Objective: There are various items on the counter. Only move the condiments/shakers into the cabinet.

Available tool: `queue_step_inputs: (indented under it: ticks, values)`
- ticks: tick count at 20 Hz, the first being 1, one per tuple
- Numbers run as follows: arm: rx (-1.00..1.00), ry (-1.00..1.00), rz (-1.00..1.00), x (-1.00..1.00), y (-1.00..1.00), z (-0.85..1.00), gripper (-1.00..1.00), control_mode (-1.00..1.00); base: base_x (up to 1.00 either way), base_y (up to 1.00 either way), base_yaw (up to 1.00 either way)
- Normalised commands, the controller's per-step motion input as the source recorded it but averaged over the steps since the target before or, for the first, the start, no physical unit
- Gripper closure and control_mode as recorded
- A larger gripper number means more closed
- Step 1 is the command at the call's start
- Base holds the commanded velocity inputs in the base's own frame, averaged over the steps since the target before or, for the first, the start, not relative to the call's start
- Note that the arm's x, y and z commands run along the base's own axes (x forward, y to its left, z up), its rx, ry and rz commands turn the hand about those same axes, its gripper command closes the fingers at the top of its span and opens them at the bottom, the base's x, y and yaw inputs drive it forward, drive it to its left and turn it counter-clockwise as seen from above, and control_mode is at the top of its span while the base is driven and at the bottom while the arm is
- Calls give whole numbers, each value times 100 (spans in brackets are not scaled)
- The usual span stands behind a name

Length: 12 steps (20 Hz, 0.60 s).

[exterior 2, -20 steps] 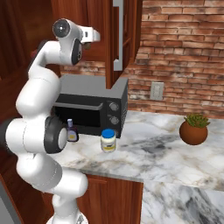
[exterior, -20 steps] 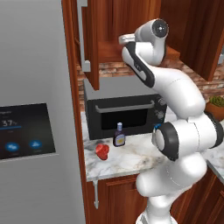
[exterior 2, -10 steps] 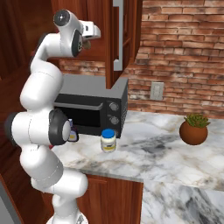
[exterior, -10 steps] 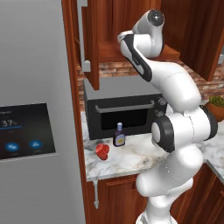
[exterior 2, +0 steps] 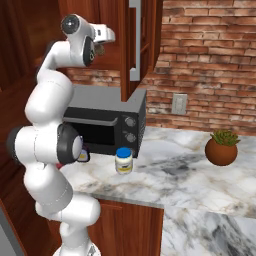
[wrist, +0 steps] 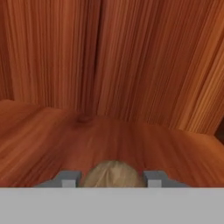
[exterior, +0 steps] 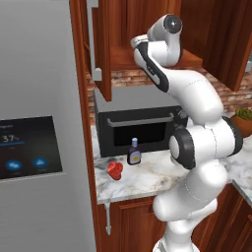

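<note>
The fingers [wrist: 113, 178] sit on either side of the pepper mill [wrist: 113, 175] over the cabinet shelf [wrist: 131, 144]; whether they grip it, I cannot tell. Far below on the surface [exterior 2: 165, 172] wait the bottle [exterior: 133, 152] and jar [exterior 2: 123, 160].

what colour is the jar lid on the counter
Blue, on the white jar with a yellow label; clearest in the right base view.
</note>
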Motion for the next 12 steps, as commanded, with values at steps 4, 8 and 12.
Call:
queue_step_inputs:
  ticks: [4,8,12]
  values:
    - [0,-19,0,47,0,-6,-100,-100,0,0,0]
    - [0,-15,0,44,0,-1,-100,-100,0,0,0]
    - [0,-1,0,10,0,0,-100,-100,0,0,0]
